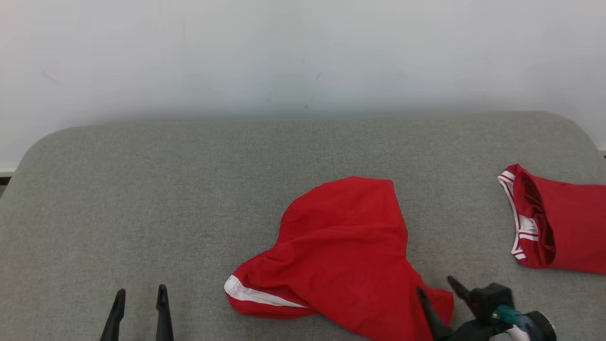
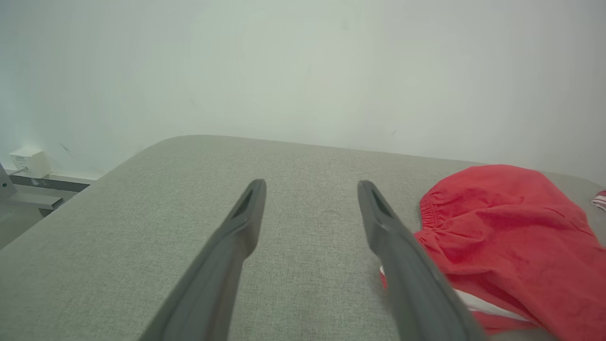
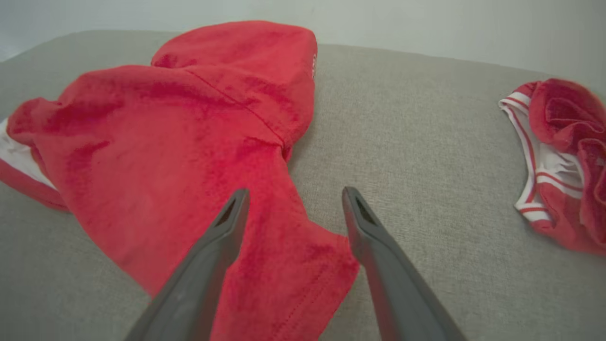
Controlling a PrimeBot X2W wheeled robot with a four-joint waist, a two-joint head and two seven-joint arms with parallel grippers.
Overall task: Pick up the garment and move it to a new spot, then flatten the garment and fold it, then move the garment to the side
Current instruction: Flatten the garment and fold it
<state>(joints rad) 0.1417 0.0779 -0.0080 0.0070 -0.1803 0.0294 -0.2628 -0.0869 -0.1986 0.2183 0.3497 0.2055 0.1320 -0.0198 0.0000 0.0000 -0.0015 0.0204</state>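
Note:
A red garment [image 1: 341, 251] with a white stripe lies crumpled on the grey padded surface [image 1: 189, 189], right of centre near the front. My right gripper [image 1: 435, 286] is open and hovers over the garment's near right corner [image 3: 293, 255]; its left finger is above the cloth, its right finger above bare surface. My left gripper [image 1: 140, 293] is open at the lower left, apart from the garment, holding nothing. In the left wrist view the garment [image 2: 511, 237] lies to the right of the open gripper [image 2: 310, 189].
A second red garment [image 1: 558, 222] with white-striped trim lies at the far right edge, also seen in the right wrist view as the striped garment [image 3: 558, 161]. A pale wall [image 1: 303, 57] stands behind the surface. A white box [image 2: 29, 161] sits by the wall, left.

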